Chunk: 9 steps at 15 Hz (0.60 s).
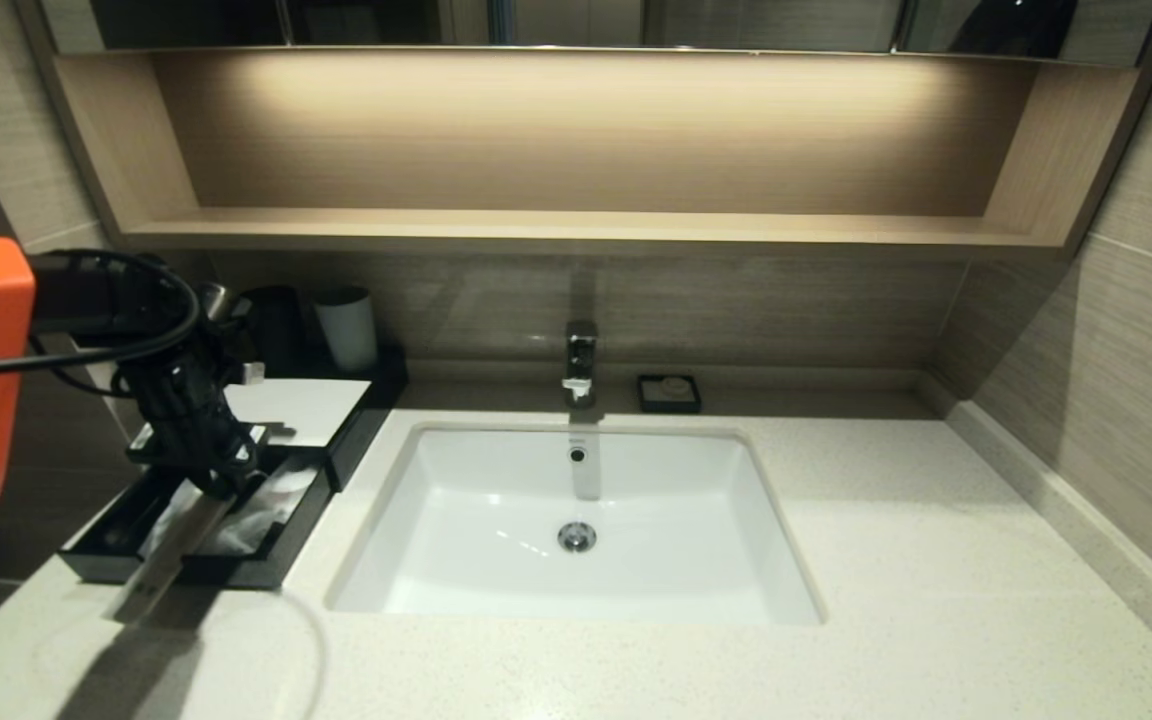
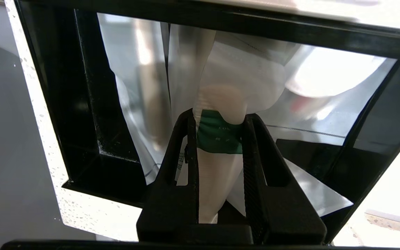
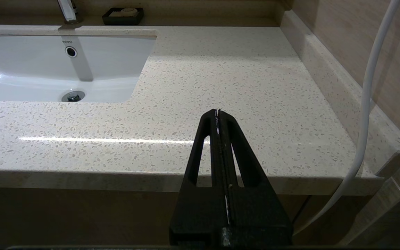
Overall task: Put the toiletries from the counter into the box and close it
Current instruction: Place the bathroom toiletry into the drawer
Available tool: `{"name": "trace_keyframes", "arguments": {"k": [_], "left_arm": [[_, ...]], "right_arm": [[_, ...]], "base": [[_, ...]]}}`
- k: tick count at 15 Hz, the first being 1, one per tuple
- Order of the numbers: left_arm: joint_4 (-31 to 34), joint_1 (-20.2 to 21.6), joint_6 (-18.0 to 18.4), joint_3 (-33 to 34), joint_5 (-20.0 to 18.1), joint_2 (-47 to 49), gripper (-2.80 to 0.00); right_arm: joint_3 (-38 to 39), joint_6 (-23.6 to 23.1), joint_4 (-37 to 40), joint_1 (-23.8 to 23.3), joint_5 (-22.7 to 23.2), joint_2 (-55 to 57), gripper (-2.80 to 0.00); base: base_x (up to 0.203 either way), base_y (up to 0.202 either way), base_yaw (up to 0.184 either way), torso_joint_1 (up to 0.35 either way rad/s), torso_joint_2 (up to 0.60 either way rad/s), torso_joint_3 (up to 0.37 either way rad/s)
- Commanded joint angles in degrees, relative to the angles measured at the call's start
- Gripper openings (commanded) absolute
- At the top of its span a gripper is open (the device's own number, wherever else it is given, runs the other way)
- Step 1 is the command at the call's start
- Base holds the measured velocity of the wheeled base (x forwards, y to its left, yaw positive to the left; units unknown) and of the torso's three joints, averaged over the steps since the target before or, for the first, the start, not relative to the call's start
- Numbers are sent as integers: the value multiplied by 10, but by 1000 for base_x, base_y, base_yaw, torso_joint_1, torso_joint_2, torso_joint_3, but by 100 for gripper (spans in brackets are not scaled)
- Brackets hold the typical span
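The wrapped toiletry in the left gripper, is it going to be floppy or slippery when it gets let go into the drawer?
Probably part floppy: the wrapped toiletry has loose, creased film around a firmer core. The glossy wrapper looks slippery, so it may slide over the packets already in the box. The left gripper pinches it at the green label; it seems light.

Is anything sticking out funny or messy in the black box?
Yes. One wrapped toiletry, gripped at its green label by the left gripper, slants over the front wall of the open box, its end hanging out above the counter. Other wrappers lie crumpled inside. The right gripper waits shut, off the counter's edge.
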Motion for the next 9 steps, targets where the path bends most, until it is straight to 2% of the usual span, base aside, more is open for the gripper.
{"name": "trace_keyframes", "arguments": {"k": [1,8,9], "left_arm": [[-2,0,-5,0,1,0,-280],[-8,0,-7,0,8,8,-280],[-8,0,-7,0,21,10,0]], "right_arm": [[1,0,0,0,0,0,-280],[1,0,0,0,0,0,-280],[1,0,-1,0,0,0,-280]], "base": [[0,0,0,0,0,0],[0,0,0,0,0,0],[0,0,0,0,0,0]]}}
